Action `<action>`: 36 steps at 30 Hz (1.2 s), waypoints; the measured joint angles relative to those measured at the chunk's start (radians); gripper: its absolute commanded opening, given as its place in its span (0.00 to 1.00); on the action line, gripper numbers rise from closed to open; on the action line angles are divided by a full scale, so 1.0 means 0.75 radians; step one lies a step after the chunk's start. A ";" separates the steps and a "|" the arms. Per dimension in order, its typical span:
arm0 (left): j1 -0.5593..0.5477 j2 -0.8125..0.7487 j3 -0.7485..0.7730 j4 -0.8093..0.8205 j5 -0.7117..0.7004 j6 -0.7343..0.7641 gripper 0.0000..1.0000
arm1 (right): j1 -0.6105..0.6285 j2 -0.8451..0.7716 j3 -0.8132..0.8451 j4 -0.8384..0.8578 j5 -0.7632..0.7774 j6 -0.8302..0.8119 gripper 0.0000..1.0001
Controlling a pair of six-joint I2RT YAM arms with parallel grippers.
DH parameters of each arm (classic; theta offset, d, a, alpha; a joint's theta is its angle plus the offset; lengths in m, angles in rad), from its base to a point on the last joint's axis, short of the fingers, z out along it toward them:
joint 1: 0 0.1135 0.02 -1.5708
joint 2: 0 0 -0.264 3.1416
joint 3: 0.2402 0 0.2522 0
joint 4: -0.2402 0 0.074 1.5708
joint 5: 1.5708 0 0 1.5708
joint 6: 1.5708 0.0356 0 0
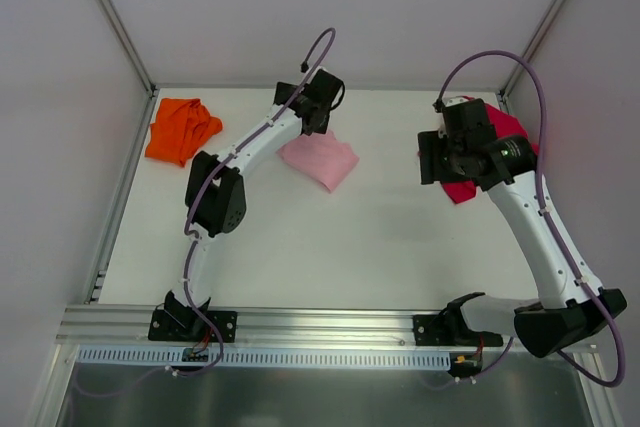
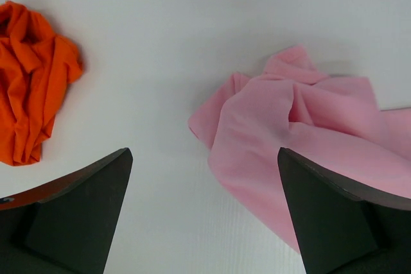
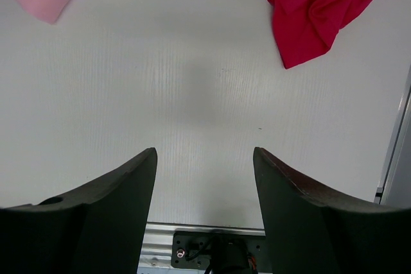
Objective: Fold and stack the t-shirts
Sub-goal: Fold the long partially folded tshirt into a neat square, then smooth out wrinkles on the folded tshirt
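3 shirts apart, nothing stacked yet

0 shirts look properly folded. The light pink soft cloth t-shirt (image 1: 322,160) lies bunched in a loose wedge on the middle-far part of the white table (image 1: 350,247). Both arms can reach that spot, which is probably why it is the working piece. The bright orange crumpled cloth t-shirt (image 1: 182,130) sits in the far left corner, well apart from the pink one. The crimson red cloth t-shirt (image 1: 508,127) lies at the far right beside the wall, partly hidden under the right arm. The 3 heaps are separate, so no heap crowds the middle.

The left gripper (image 2: 205,216) hangs over the far edge of the pink shirt, jaws spread as wide as they look able to go, with nothing between them. Its right finger (image 2: 340,222) overlaps pink cloth in the wrist view, but I cannot tell if it touches. The wide spread fits thin cloth that is broader than the claw: it leaves room to come down on an edge.

The right gripper (image 3: 205,210) hangs above bare table between the red and pink shirts, jaws partly apart and empty. Its wrist view shows red cloth at the top right and a pink corner at the top left. It looks parked to stay out of the way, or ready to pin a second corner.

My judgement is that the task is at an early stage, with no cloth in hand and 2 shirts untouched. The next grasp needs a single layer at an edge, because bunched folds could get pinched together and drag the whole heap.
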 measured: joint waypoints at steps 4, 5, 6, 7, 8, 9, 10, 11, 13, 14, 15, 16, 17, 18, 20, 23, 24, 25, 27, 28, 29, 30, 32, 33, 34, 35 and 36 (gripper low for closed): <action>-0.015 -0.071 -0.023 0.069 0.007 0.022 0.99 | 0.004 -0.008 0.000 0.000 -0.001 -0.004 0.66; -0.017 -0.103 -0.072 0.111 0.021 0.027 0.99 | 0.004 -0.009 0.000 0.001 -0.001 -0.004 0.66; -0.020 -0.135 -0.121 0.134 0.060 0.033 0.99 | 0.005 -0.010 0.000 0.000 -0.002 -0.005 0.66; -0.022 -0.154 -0.146 0.144 0.101 0.039 0.99 | 0.006 -0.010 0.000 0.001 -0.002 -0.005 0.66; -0.023 -0.157 -0.148 0.146 0.139 0.040 0.99 | 0.008 -0.010 0.000 0.000 -0.002 -0.005 0.66; -0.023 -0.155 -0.139 0.152 0.185 0.040 0.99 | 0.009 -0.010 0.001 0.000 -0.001 -0.005 0.66; -0.023 -0.149 -0.131 0.154 0.226 0.038 0.98 | 0.011 -0.010 0.001 0.000 -0.001 -0.006 0.66; -0.023 -0.135 -0.114 0.153 0.262 0.033 0.98 | 0.012 -0.010 0.001 0.000 0.000 -0.007 0.66; -0.023 -0.110 -0.093 0.168 0.330 0.019 0.98 | 0.014 -0.012 0.001 0.000 0.000 -0.010 0.66; -0.023 -0.099 -0.093 0.172 0.362 0.013 0.98 | 0.014 -0.014 0.001 0.000 0.000 -0.014 0.66; -0.023 -0.087 -0.095 0.182 0.398 0.010 0.98 | 0.015 -0.017 0.001 0.000 0.000 -0.015 0.66; -0.023 -0.074 -0.099 0.193 0.429 0.008 0.98 | 0.015 -0.021 0.001 0.000 0.001 -0.015 0.66; -0.023 -0.064 -0.103 0.203 0.462 0.008 0.97 | 0.015 -0.025 0.001 0.000 0.001 -0.016 0.66; -0.022 -0.047 -0.103 0.209 0.496 0.007 0.96 | 0.015 -0.031 0.001 -0.001 0.001 -0.017 0.66; -0.023 -0.002 -0.082 0.215 0.555 0.002 0.96 | 0.015 -0.040 0.001 -0.003 0.001 -0.020 0.66; -0.023 0.077 -0.034 0.208 0.602 -0.019 0.96 | 0.015 -0.051 0.001 -0.010 0.002 -0.024 0.66; -0.023 0.100 -0.028 0.207 0.608 -0.026 0.96 | 0.015 -0.054 0.001 -0.012 0.001 -0.026 0.66; -0.023 0.114 -0.026 0.202 0.616 -0.033 0.97 | 0.015 -0.058 0.001 -0.015 0.001 -0.027 0.66; -0.022 0.146 -0.022 0.182 0.630 -0.048 0.97 | 0.015 -0.063 0.001 -0.017 0.001 -0.030 0.66; -0.022 0.161 -0.017 0.172 0.631 -0.056 0.98 | 0.015 -0.065 0.001 -0.019 0.001 -0.030 0.66; -0.022 0.178 -0.006 0.159 0.631 -0.062 0.98 | 0.015 -0.066 0.001 -0.022 0.000 -0.030 0.66; -0.022 0.191 0.002 0.154 0.632 -0.065 0.98 | 0.015 -0.068 0.001 -0.024 0.001 -0.031 0.66; -0.021 0.217 0.026 0.138 0.635 -0.071 0.98 | 0.015 -0.068 0.001 -0.026 0.001 -0.036 0.66; -0.021 0.223 0.032 0.132 0.636 -0.073 0.98 | 0.015 -0.068 0.001 -0.027 0.001 -0.039 0.66; -0.021 0.228 0.037 0.124 0.637 -0.075 0.98 | 0.015 -0.068 0.002 -0.030 0.000 -0.041 0.66; -0.021 0.230 0.039 0.119 0.637 -0.077 0.98 | 0.015 -0.068 0.003 -0.034 -0.001 -0.043 0.66; -0.021 0.231 0.039 0.119 0.639 -0.077 0.98 | 0.015 -0.069 0.004 -0.035 -0.001 -0.046 0.66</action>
